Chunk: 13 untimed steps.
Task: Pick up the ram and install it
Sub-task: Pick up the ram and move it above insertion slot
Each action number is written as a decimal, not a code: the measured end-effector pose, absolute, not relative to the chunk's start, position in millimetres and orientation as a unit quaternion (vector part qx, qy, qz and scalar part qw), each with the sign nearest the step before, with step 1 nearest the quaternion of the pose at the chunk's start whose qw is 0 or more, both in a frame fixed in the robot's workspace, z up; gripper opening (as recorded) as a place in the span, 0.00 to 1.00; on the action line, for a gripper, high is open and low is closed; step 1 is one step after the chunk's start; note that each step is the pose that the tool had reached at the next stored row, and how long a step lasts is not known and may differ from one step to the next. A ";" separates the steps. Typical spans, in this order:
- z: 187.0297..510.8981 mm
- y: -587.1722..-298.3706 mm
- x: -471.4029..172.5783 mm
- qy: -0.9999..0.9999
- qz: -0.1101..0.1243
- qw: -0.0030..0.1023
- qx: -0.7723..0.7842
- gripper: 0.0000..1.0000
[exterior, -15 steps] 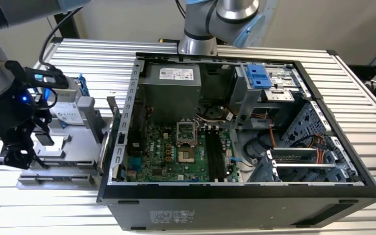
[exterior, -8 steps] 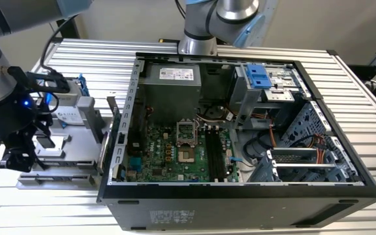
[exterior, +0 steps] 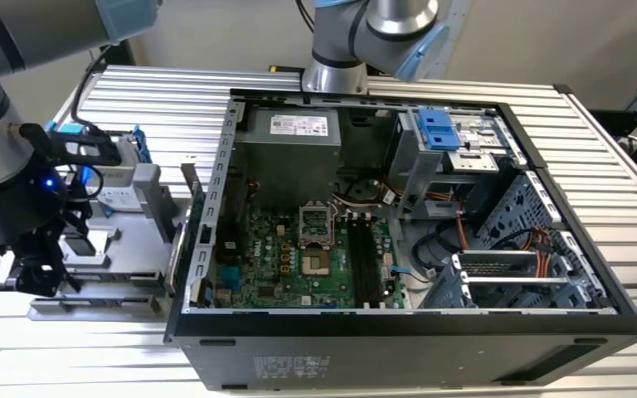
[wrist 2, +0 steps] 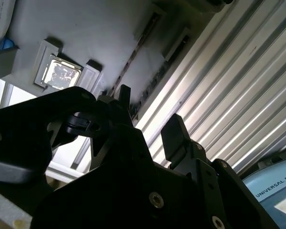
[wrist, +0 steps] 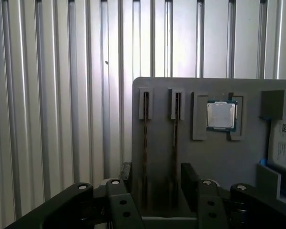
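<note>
In the first wrist view the gripper (wrist: 157,174) hangs over a grey fixture (wrist: 205,157) with its two dark fingers (wrist: 189,179) held apart, nothing clamped between them. The ram (wrist: 145,143) stands on edge in a narrow slot of that fixture, and a second stick (wrist: 175,138) stands in the slot just beside it, parallel to it. Both lie in the gap between the fingers, and whether either finger touches a stick cannot be told. A processor chip (wrist: 221,116) sits in its own pocket near the second stick. The fixture rests on a ribbed metal table (wrist: 47,95). In the exterior view the gripper is at the view's left, outside the open computer case (exterior: 407,332) – well apart from the motherboard (exterior: 285,265) and its long black slots (exterior: 365,261)
</note>
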State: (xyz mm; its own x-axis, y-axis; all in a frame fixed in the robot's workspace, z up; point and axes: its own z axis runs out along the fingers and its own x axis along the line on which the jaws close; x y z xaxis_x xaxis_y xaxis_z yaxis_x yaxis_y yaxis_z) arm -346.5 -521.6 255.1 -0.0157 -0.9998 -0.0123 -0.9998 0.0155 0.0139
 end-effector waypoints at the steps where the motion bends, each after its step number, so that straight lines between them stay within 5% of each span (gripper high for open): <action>1: 253.1 -521.6 -346.4 -0.713 -0.009 0.000 0.702 1.00; 13: 231.3 -521.7 -345.8 -0.714 -0.009 0.000 0.700 1.00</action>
State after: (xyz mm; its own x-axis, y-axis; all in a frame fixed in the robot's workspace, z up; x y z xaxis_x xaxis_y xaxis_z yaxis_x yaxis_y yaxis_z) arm -345.8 -521.7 231.3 -0.0206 -0.9997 -0.0124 -0.9997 0.0204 0.0139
